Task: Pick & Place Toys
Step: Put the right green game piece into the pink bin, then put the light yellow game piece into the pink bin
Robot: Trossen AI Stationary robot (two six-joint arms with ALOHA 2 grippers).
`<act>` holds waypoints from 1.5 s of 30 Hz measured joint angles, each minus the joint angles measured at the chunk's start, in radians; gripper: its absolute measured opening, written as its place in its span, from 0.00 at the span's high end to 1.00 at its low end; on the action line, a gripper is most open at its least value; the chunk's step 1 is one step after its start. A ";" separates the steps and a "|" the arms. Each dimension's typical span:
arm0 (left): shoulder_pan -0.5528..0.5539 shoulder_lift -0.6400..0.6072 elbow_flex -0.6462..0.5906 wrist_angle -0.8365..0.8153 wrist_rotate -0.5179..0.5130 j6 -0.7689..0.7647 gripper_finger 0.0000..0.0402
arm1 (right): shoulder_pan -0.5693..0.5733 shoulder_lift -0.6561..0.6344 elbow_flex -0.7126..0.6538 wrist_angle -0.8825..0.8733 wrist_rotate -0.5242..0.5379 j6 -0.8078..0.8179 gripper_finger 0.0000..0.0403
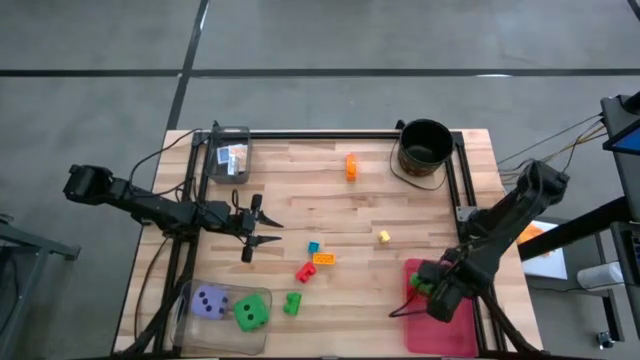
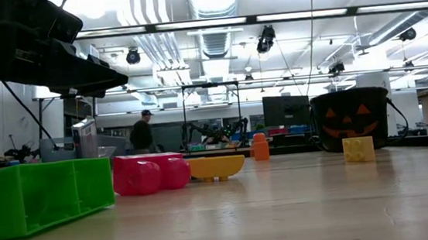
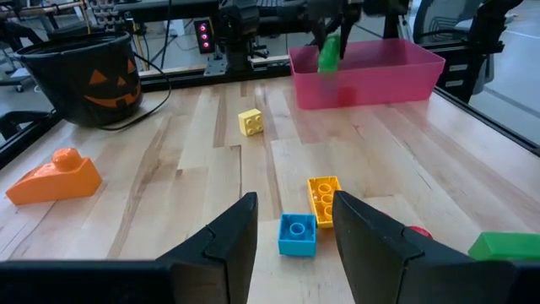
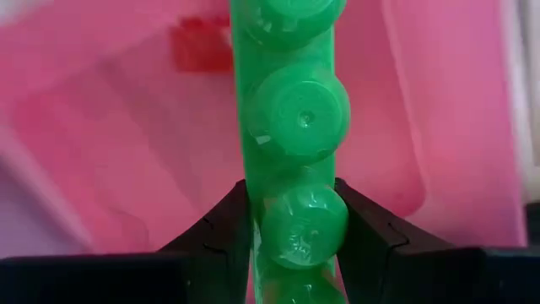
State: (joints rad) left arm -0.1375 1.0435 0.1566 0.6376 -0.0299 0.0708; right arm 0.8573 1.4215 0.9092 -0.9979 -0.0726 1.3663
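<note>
Right wrist view shows the right gripper clamped on a green studded brick, its fingers pressing the brick's two sides, with the pink tray filling the background. In the high view this gripper hangs over the tray's upper end at the table's right side, so the step in hand looks like the placing of this toy — carried over the tray and not yet let go. The next move calls for parting the fingers so the brick falls inside the tray wall, not across its rim.

The left gripper waits over the middle-left of the table with its fingers part-way apart and nothing between them; just ahead of it lie a teal brick and a yellow-orange brick, touching or nearly so. A small yellow brick sits farther on, an orange piece off to one side near the black bucket — all apparently left to collect.
</note>
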 joint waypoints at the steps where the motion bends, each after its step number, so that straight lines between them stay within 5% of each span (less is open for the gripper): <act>1: 0.000 0.000 0.000 0.000 0.000 0.000 0.61 | 0.002 0.025 0.000 -0.001 -0.013 0.000 0.70; 7: 0.000 0.000 0.000 0.001 0.000 0.000 0.61 | 0.005 0.110 0.018 -0.024 -0.029 -0.018 0.69; 15: 0.000 0.000 0.000 0.001 0.000 -0.001 0.61 | 0.005 0.094 0.091 -0.144 0.065 0.046 0.30; 19: 0.000 0.000 0.000 0.001 0.000 -0.001 0.61 | 0.005 0.059 0.131 -0.159 0.163 0.062 0.22; 34: 0.000 0.000 0.000 0.016 0.000 -0.003 0.61 | -0.009 0.003 0.184 -0.140 0.869 -0.088 0.19; 45: 0.000 0.000 0.000 0.017 0.000 -0.003 0.61 | -0.178 0.053 0.183 -0.134 0.839 -0.107 0.19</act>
State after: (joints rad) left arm -0.1375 1.0435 0.1566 0.6544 -0.0299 0.0681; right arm 0.6793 1.4745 1.0927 -1.1314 0.7664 1.2590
